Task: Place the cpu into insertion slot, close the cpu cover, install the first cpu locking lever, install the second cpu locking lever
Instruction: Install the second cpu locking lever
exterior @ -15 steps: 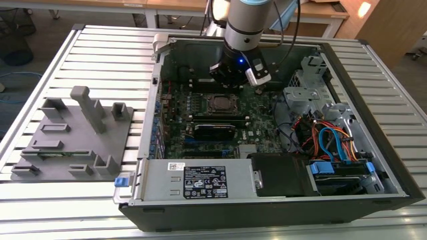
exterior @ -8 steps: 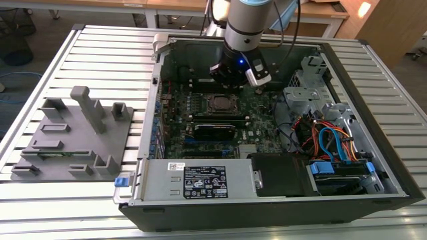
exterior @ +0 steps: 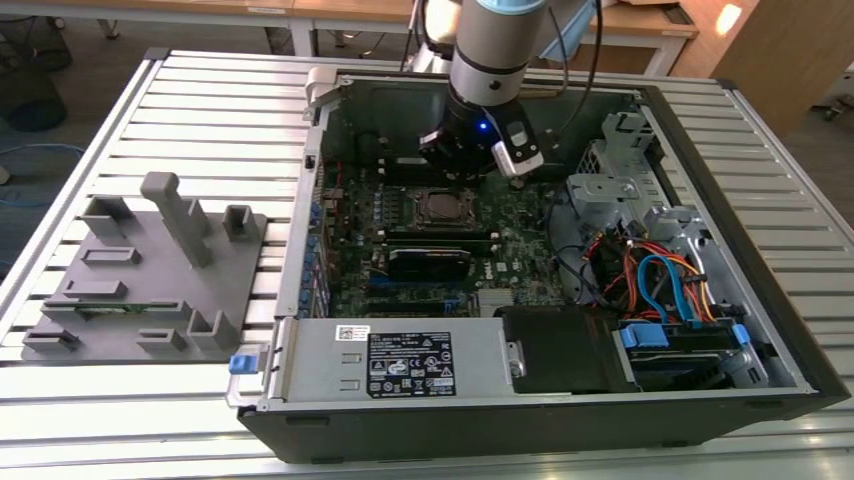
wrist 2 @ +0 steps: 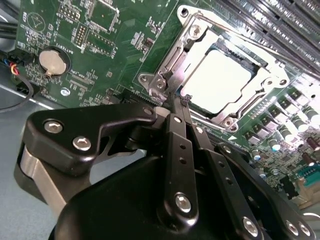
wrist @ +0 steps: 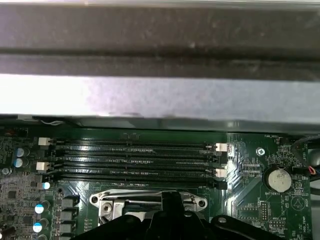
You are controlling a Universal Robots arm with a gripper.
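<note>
The cpu (wrist 2: 217,80) lies flat in the insertion slot (exterior: 437,208) on the green motherboard, its silver top showing. The cpu cover (wrist 2: 176,52), a silvery frame, lies down around it. In the second wrist view my gripper (wrist 2: 176,100) is shut with nothing between its black fingers (wrist 2: 172,135). Its tips sit at the socket's edge beside a metal hinge piece (wrist 2: 159,82). In the exterior view the gripper (exterior: 470,168) hangs just behind the slot inside the open computer case. The first wrist view has the gripper (wrist: 170,212) over the socket's silvery edge (wrist: 107,200).
Long black memory slots (wrist: 135,160) run beside the socket, and a coin battery (wrist 2: 52,60) sits on the board. A black block (exterior: 430,262), a drive cage (exterior: 607,190) and coloured cables (exterior: 661,280) crowd the case. A grey fixture tray (exterior: 147,270) stands at the exterior view's left.
</note>
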